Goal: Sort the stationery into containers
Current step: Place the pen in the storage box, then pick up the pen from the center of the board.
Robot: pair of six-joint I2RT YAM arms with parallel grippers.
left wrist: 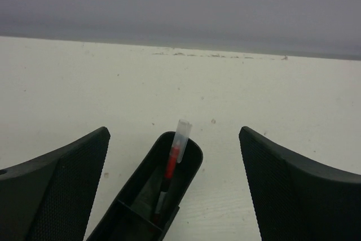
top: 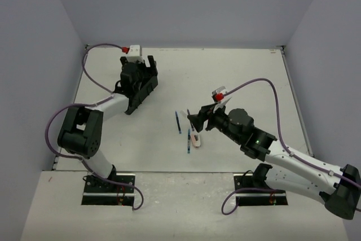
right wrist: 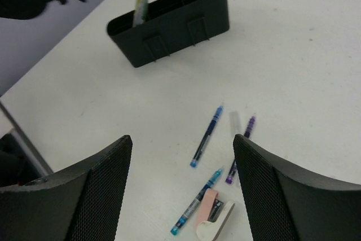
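At far left, the left arm is stretching away from its folded elbow. The left gripper (left wrist: 174,132) is hovering over the end of the black organiser tray (left wrist: 192,167), with its jaws spread wide and gripping nothing. A red pen (left wrist: 172,163) is leaning in the end compartment below.

Toward the middle of the bench (top: 242,71), a blue pen (right wrist: 206,135), a purple pen (right wrist: 250,123), a teal pen (right wrist: 196,211) and a pinkish stapler (right wrist: 217,218) are lying loose and close together. The pens are probably light, stiff and smooth-barrelled, so likely to roll; pinching across the barrel at mid-length looks safest. The stapler seems light, best taken by its long sides.

On the right, the right arm is reaching diagonally in from its near base. The right gripper (right wrist: 181,139) is tilting down over the pens, with its jaws released and empty.
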